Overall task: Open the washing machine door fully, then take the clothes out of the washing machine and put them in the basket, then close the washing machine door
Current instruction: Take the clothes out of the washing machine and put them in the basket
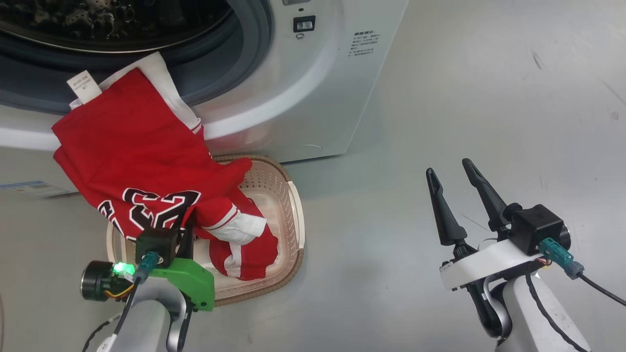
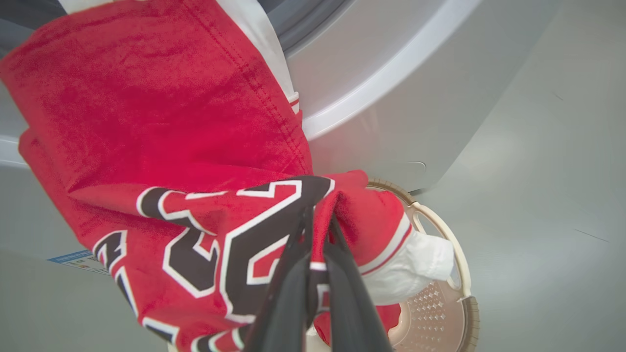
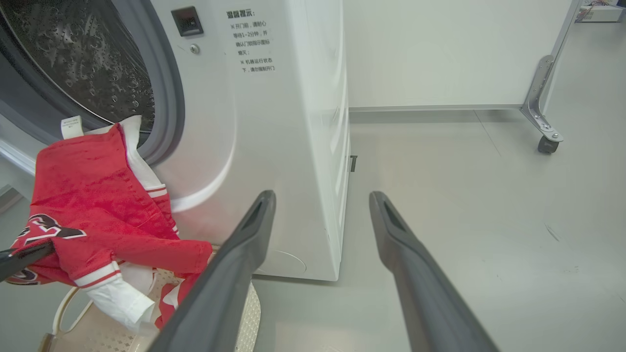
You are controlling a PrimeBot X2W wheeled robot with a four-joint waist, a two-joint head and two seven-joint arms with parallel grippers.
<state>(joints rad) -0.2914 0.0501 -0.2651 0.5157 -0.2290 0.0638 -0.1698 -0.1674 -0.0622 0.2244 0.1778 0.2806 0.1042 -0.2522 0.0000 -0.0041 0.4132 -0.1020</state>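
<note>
A red jersey (image 1: 127, 146) with dark-and-white lettering hangs from the washing machine (image 1: 303, 83) drum opening down over the basket (image 1: 288, 195). My left gripper (image 1: 188, 230) is shut on a fold of the jersey (image 2: 205, 161) above the basket, its dark fingers (image 2: 293, 274) pinching the cloth. Part of the same jersey (image 1: 244, 244) lies in the basket (image 2: 440, 303). My right gripper (image 1: 455, 188) stands open over bare floor to the right, nothing between its fingers (image 3: 244, 244). The washing machine door is out of view.
The grey floor (image 1: 464, 98) spreads to the right of the washer. A white wall and a wheeled metal frame leg (image 3: 543, 122) stand behind it in the right wrist view. A blue sticker (image 1: 29, 188) marks the washer's lower front.
</note>
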